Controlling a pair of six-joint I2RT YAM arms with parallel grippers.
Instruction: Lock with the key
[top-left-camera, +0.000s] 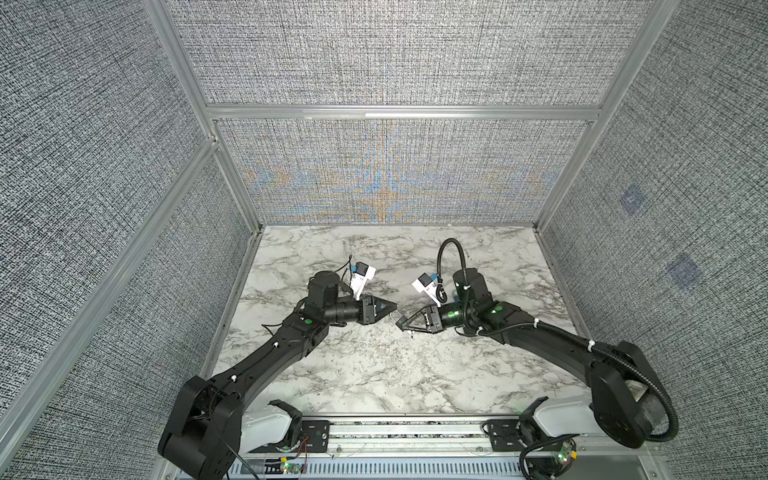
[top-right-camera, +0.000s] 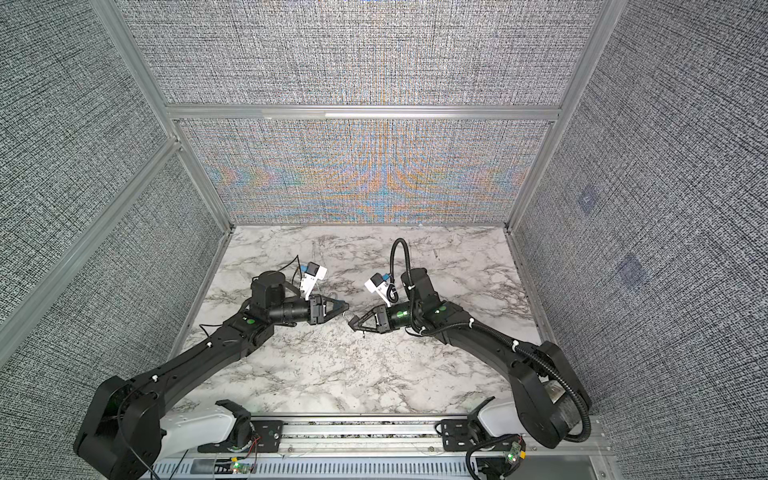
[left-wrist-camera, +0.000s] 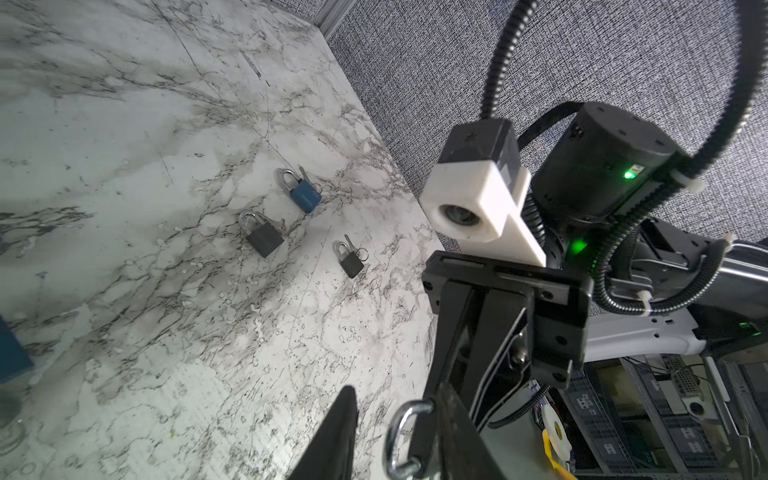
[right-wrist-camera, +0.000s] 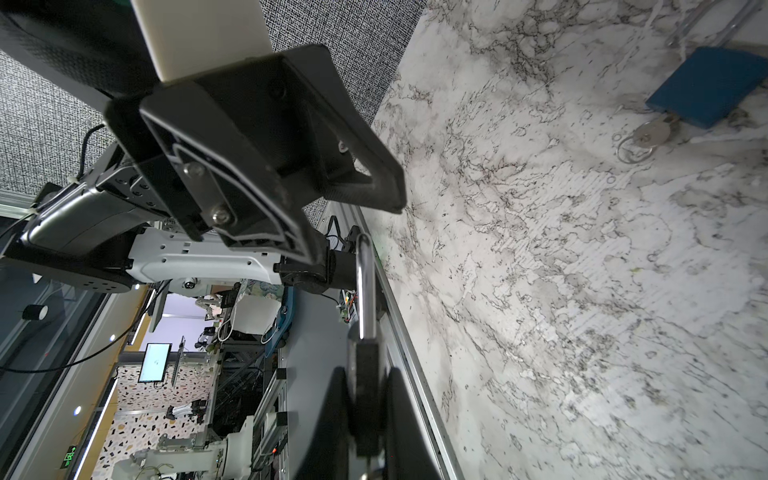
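Keyway end of the black padlock (right-wrist-camera: 365, 395) hides between the right fingers (right-wrist-camera: 401, 415), clenched on its body above the bench's (top-left-camera: 374, 374) middle; any key there is unreadable. Its long axis follows those fingers, shackle (right-wrist-camera: 365, 282) aimed at the left fingers (right-wrist-camera: 374, 187), which are spread apart beside it. The left wrist view alone shows three other padlocks (left-wrist-camera: 262, 235).

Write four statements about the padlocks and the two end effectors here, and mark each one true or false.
1. The right end effector is clamped on a black padlock. True.
2. That padlock's shackle points away from the left end effector. False: it points toward it.
3. A blue padlock lies on the marble table near a larger dark padlock and a smaller dark padlock. True.
4. The left end effector is clamped shut. False: its fingers stand apart.
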